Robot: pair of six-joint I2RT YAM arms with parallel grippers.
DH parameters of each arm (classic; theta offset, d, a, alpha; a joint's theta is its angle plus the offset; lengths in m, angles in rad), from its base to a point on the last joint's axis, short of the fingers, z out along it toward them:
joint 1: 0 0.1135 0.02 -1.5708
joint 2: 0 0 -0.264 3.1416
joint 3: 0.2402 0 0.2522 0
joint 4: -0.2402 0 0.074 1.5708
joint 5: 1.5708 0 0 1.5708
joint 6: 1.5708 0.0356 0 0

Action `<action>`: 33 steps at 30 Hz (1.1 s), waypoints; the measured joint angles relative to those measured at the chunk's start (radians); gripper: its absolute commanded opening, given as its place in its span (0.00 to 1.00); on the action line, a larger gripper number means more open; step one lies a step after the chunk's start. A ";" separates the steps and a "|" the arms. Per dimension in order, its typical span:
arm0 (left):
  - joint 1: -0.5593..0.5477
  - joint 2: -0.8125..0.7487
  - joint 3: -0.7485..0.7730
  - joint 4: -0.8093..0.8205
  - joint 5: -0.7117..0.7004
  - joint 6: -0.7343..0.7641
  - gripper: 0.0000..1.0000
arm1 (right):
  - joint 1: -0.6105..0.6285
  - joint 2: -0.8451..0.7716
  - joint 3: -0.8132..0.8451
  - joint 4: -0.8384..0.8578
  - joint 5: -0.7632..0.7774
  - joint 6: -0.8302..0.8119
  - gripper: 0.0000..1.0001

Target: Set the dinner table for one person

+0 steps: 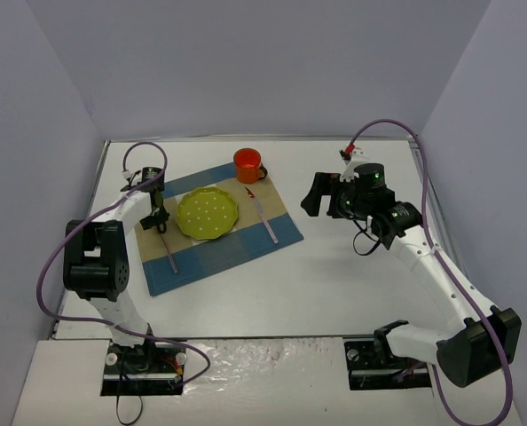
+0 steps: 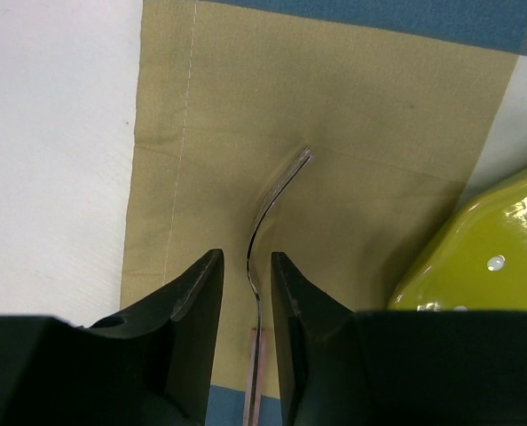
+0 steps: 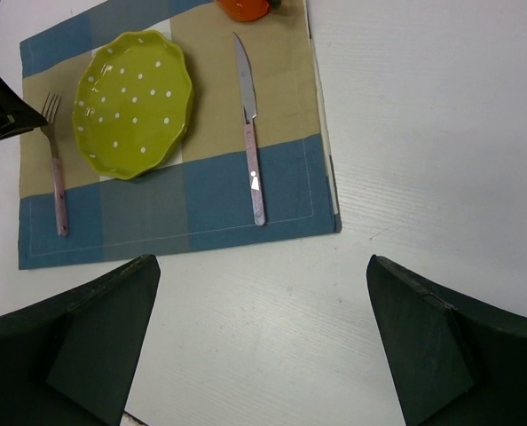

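The white dinner table carries a blue-and-tan checked placemat. On the mat sit a green dotted plate, a pink-handled fork to its left, a knife to its right and an orange cup at the far corner. My left gripper is low over the mat. Its jaws are narrowly apart and straddle the neck of the fork, with a slim gap still showing on the left side. My right gripper hangs wide open and empty above bare tabletop, right of the mat.
In the right wrist view the fork, plate and knife lie in a row on the mat. Grey walls enclose the table on three sides. The plate's rim lies close to my left gripper's right finger.
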 measured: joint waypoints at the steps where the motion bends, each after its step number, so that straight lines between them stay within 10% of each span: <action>1: 0.000 0.000 0.000 0.000 -0.002 0.003 0.22 | -0.001 0.000 0.000 0.000 -0.001 -0.001 1.00; 27: 0.070 0.044 -0.008 0.018 0.008 0.067 0.20 | -0.019 0.000 -0.006 0.000 -0.010 -0.005 1.00; 33: 0.111 0.015 -0.066 0.077 0.049 0.088 0.04 | -0.020 -0.001 -0.007 0.000 -0.011 -0.005 1.00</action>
